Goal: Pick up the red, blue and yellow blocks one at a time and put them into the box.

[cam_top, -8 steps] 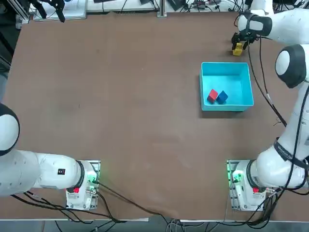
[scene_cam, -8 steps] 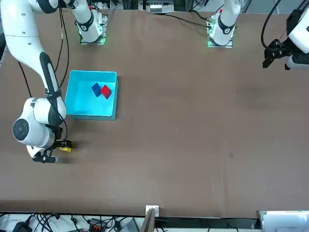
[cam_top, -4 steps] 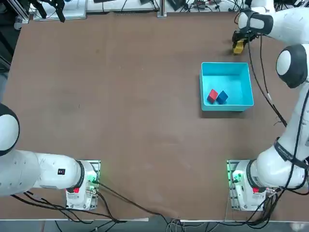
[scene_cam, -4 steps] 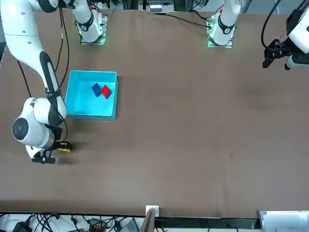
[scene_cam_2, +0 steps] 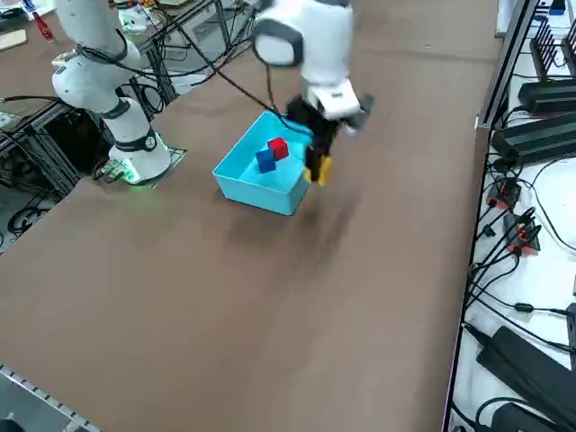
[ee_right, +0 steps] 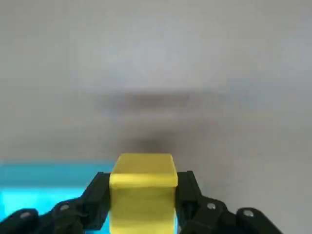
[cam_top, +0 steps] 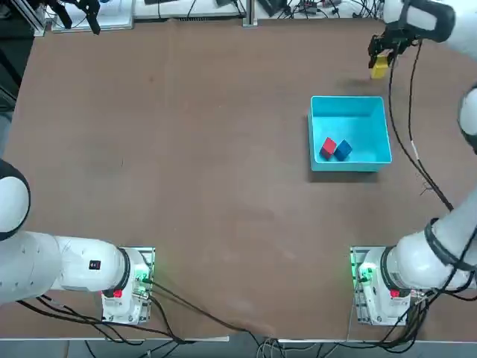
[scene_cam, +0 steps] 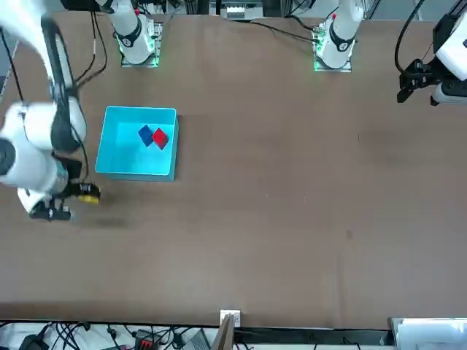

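As right gripper's (cam_top: 381,66) jaws clamp yellow block (ee_right: 144,209) near box (cam_top: 350,99), red (cam_top: 328,148), blue blocks (cam_top: 343,151) diagonal

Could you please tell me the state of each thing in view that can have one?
Right hand: shut on the yellow block, raised above the table
Yellow block: held
Red block: inside the box
Blue block: inside the box
Box: open-topped

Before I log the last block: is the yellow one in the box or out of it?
Out: the right gripper holds the yellow block above the table, beyond the box's far edge.
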Controlling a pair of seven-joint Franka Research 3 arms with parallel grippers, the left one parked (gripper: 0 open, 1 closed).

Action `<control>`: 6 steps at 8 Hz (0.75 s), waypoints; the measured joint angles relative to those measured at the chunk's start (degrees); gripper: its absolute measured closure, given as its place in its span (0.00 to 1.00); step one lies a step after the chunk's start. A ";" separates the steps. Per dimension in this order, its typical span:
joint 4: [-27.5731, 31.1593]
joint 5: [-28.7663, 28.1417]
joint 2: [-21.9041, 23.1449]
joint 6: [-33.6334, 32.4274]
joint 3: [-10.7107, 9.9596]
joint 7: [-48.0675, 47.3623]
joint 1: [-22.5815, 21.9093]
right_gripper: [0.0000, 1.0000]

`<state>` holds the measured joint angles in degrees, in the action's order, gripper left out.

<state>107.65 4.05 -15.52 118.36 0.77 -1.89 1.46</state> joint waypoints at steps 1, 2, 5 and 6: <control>7.56 -0.01 5.51 0.12 0.04 -0.22 -1.02 0.31; 13.96 -0.02 9.47 0.98 0.08 -0.79 -2.29 0.31; 25.55 -0.02 12.75 8.06 0.15 -1.78 -4.40 0.30; 26.27 -0.01 12.51 8.71 0.12 -1.77 -4.39 0.17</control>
<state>133.92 4.04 -3.01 127.07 0.90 -3.66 -2.93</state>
